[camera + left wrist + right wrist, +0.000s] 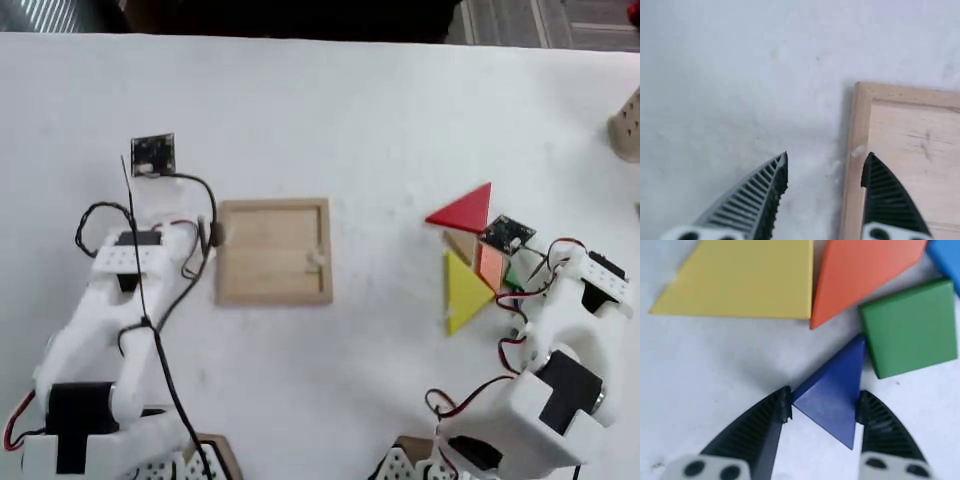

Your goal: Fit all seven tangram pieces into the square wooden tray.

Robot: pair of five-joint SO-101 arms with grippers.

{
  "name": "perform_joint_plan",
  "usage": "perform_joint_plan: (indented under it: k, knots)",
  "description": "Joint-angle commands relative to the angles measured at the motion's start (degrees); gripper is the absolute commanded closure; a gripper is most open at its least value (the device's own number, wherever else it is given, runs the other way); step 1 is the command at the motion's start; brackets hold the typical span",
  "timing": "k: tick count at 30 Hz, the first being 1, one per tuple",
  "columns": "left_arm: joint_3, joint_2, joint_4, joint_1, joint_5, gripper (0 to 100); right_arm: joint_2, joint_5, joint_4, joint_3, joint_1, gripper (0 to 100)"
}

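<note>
Left end effector hangs low over the left rim of the square wooden tray, fingers spread wide, one above the white counter, the other above the tray's floor. The tray sits mid-counter. Well off to the right lie the pieces: red triangle farthest, yellow triangle nearer. Right end effector is down among them, fingers pressed against both sides of the dark blue triangle, its tip just beside the green square.
</note>
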Motion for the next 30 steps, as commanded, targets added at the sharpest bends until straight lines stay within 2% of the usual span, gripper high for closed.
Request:
perform_joint_plan:
  k: [1,4,10,20,30]
  knots:
    - [-3.5,0.0,-1.6,0.1,-0.6,75,-0.5,0.6,2.2,-0.7,-1.0,73.3]
    - [-3.5,0.0,-1.6,0.1,-0.6,75,-1.5,0.6,2.6,-0.6,-1.0,77.5]
    - [-3.5,0.0,-1.6,0.1,-0.6,75,-1.3,0.5,2.3,-0.6,-0.7,92.9]
    - [-3.4,0.0,-1.6,0.1,-0.6,75,-2.6,0.5,3.3,-0.7,-0.7,92.8]
    - [-3.5,0.0,-1.6,0.1,-0.6,75,-20.3,0.4,17.9,-0.6,-1.1,92.8]
